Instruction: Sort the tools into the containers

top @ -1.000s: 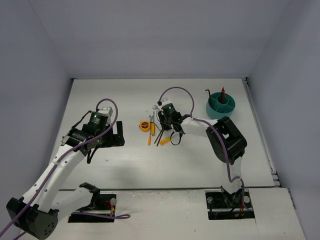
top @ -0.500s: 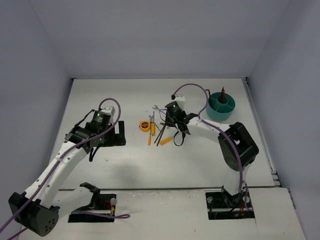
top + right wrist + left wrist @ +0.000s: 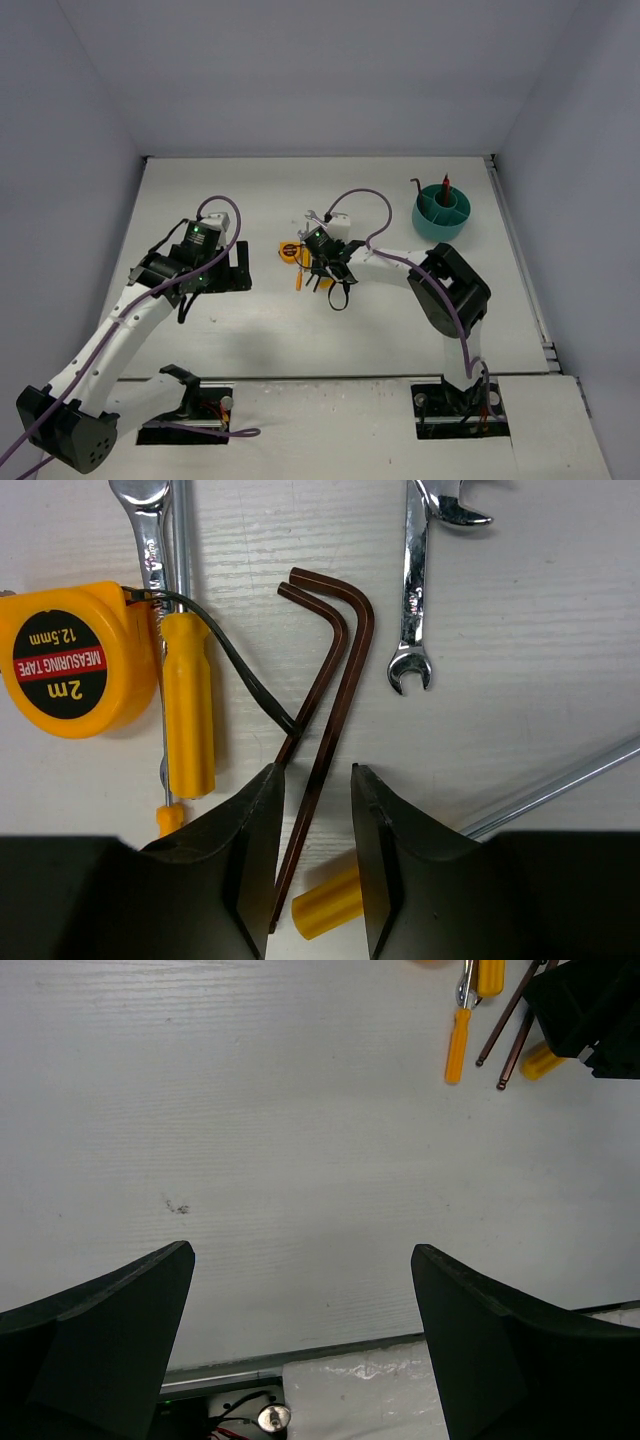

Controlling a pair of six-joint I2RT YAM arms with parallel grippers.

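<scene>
Fingers (image 3: 255, 860) of the right gripper (image 3: 313, 780) narrowed but not clenched, straddling the shaft of the longer hex key (image 3: 343, 695), a sliver of table (image 3: 520, 680) visible on either side; nothing grasped, by the look of it. Left gripper (image 3: 300, 1250) spread wide over bare table to the left of the pile, holding nothing.

Longer hex key flat on the table at mid-table, with the shorter hex key (image 3: 315, 695) just beside it on the left, the two bends nested. Further left, an orange-handled screwdriver (image 3: 188, 710) and the tape measure (image 3: 70, 660); to the right, a small silver wrench (image 3: 412, 590). Black strap (image 3: 245, 685) of the tape measure reaching across to touch the shorter key. Teal cup (image 3: 425, 222) at the far right of the table, well apart from the pile, with a red-handled tool (image 3: 446, 188) standing in it.

Likely handling: thin steel, stiff, light, smooth, low against the table, so hard to pinch and quick to slip or swing in the grip. Best taken across the long shaft, about its middle or a little toward the bend, for balance. Worth minding the neighbour: easy to catch both keys at once, or to drag the strap along.
</scene>
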